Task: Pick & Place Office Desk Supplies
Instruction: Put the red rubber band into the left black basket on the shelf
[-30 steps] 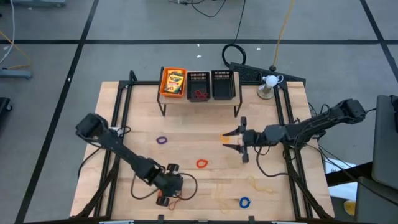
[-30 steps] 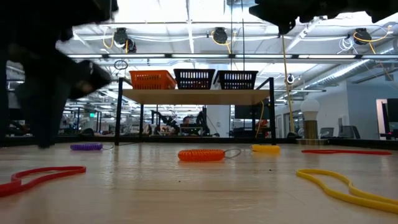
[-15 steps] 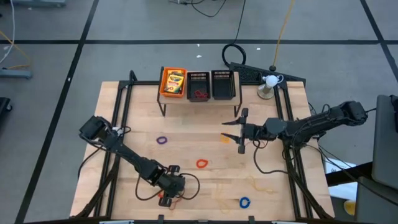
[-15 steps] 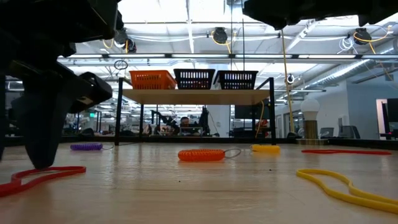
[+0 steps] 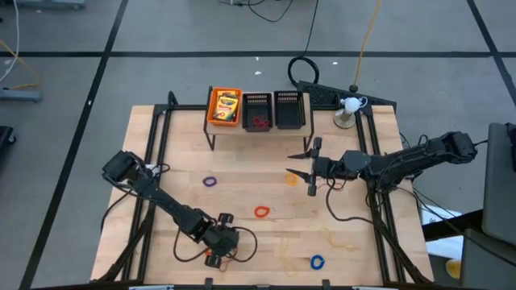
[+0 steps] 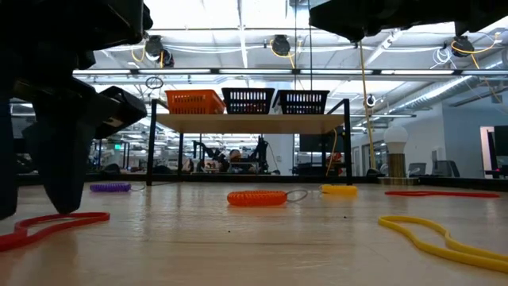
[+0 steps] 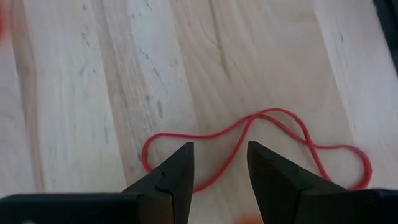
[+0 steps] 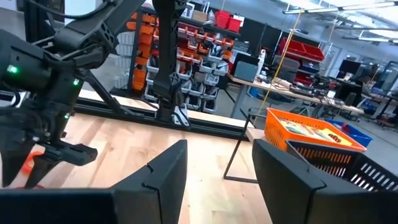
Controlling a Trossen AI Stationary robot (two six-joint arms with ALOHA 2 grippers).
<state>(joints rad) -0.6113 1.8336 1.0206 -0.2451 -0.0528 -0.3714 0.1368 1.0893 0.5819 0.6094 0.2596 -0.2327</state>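
Observation:
A thin red band lies looped flat on the wood near the table's front edge, left of centre. My left gripper is open and points steeply down over it, one finger on each side of a strand; whether they touch it, I cannot tell. From table height the same gripper stands just above the red band. My right gripper hovers open and level above mid-table, with nothing between its fingers. A yellow ring lies on the table beside it.
A purple ring, an orange ring, a blue ring and a tan band lie scattered on the table. On a raised shelf at the far edge stand an orange bin holding card boxes and two black bins.
My right gripper has swung toward the table's far edge, away from the yellow ring, and rolled a little; it stays open. The ring stays on the table. My left gripper has sunk slightly toward the red band.

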